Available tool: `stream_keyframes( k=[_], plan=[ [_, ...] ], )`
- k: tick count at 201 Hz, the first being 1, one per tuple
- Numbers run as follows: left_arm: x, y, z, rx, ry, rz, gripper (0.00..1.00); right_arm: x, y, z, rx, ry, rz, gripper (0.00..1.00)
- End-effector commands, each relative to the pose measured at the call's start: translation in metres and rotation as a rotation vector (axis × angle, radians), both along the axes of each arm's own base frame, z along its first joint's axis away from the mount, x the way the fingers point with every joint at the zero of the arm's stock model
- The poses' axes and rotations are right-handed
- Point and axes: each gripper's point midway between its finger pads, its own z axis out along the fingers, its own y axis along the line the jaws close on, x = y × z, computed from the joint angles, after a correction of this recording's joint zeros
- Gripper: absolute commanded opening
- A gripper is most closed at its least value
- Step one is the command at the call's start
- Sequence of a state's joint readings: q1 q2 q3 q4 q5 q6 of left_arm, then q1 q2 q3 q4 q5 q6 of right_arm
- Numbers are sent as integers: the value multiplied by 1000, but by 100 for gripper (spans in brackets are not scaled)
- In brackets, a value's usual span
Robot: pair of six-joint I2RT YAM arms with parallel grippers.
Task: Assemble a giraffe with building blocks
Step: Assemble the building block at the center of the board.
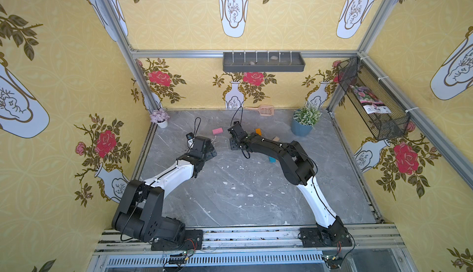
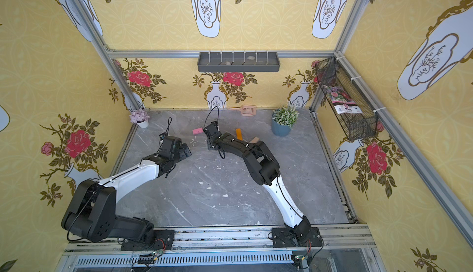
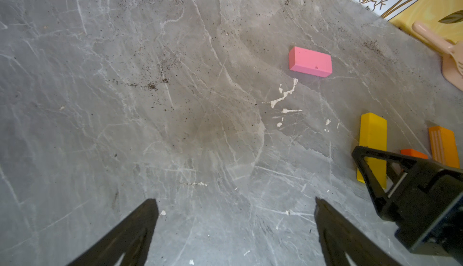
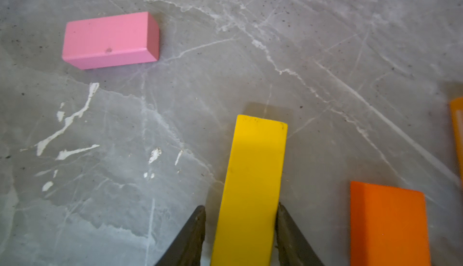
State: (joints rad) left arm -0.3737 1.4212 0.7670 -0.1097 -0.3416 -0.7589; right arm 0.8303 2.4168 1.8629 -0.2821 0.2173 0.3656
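The right gripper (image 4: 240,204) straddles one end of the yellow bar (image 4: 255,164), which lies flat on the bench (image 1: 230,193) in its back half. One finger (image 4: 288,232) touches the bar's side and a sliver of bench shows at the other, so I cannot tell whether it truly pinches. The pink bar (image 1: 217,131) lies apart, nearer the back edge, an orange bar (image 4: 388,224) sits just beside the yellow one, and the left gripper (image 3: 235,199) hangs spread wide above the bench, left of its middle.
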Motion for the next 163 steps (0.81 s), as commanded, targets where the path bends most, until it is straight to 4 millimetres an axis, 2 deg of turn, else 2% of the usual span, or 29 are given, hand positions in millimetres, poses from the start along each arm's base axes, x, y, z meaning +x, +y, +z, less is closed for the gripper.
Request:
stream_keyframes(
  k=[1, 33, 56, 68, 85, 104, 137, 163],
  plan=[
    [-3, 6, 1, 9, -21, 24, 99, -26, -1, -16, -35, 88, 86, 46],
    [-9, 18, 7, -8, -84, 98, 99, -36, -2, -10, -58, 83, 107, 41],
    [-12, 25, 7, -22, -123, 138, 99, -40, -7, -12, -82, 95, 107, 50],
    [-11, 23, 8, -47, -136, 128, 99, -40, -10, -15, -93, 102, 93, 51],
    [-9, 9, 8, -123, -133, 63, 99, -39, -16, -18, -116, 104, 58, 50],
    [-6, -2, 12, -176, -154, 17, 99, -37, -20, -18, -133, 92, 50, 44],
    [-5, -1, 13, -173, -162, 26, 99, -35, -15, -14, -137, 81, 76, 19],
    [-4, -1, 8, -170, -149, 29, 99, -35, -6, -13, -97, 76, 102, 13]
  ],
)
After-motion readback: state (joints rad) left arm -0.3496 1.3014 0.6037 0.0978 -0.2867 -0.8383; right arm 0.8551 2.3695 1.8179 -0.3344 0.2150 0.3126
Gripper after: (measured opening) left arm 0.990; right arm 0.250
